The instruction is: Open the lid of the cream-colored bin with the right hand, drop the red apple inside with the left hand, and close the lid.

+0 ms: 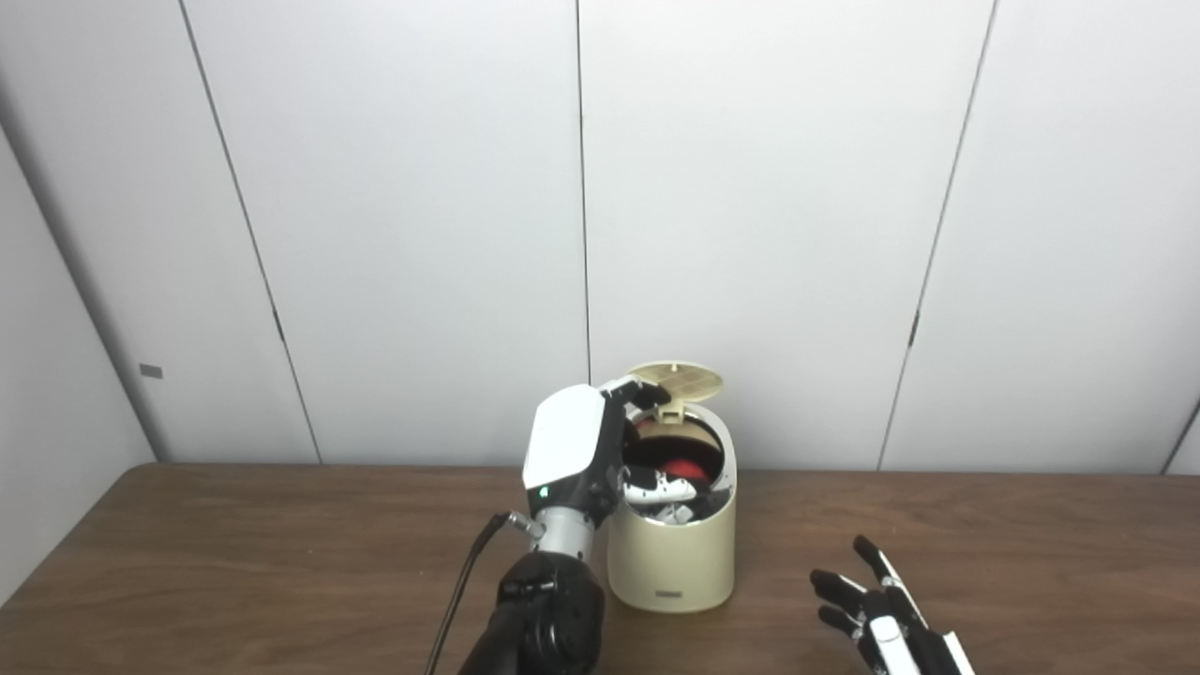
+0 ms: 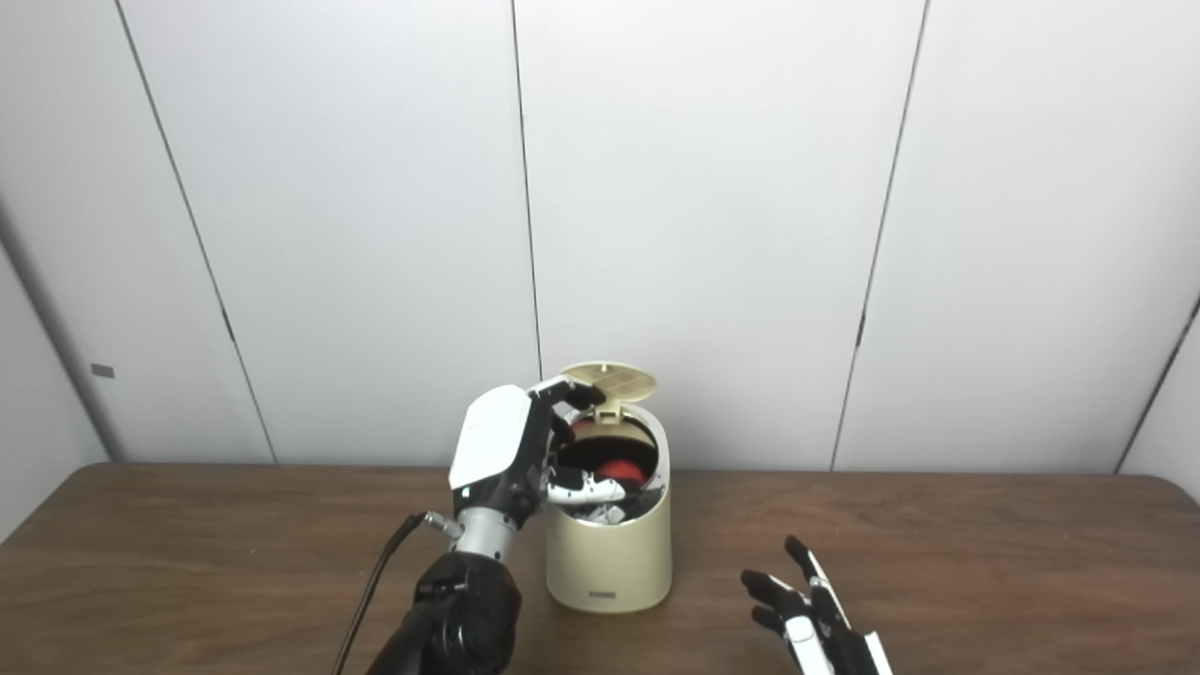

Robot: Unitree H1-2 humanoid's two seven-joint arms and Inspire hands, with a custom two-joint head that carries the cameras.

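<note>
Left hand (image 1: 600, 459) over the open bin (image 1: 670, 553), fingers loosely spread around the apple (image 1: 687, 468) (grip unclear). Risk: lid (image 1: 677, 379) dropping onto fingers. Right hand (image 1: 877, 609) open, empty, near right.

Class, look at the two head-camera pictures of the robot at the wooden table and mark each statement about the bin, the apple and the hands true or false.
1. The cream-colored bin's round lid is up. True.
2. The red apple lies on the brown wooden table. False: it shows inside the cream-colored bin.
3. The left hand is at the bin's opening. True.
4. The right hand holds the lid. False: it is low over the table with fingers apart, to the right of the bin.
</note>
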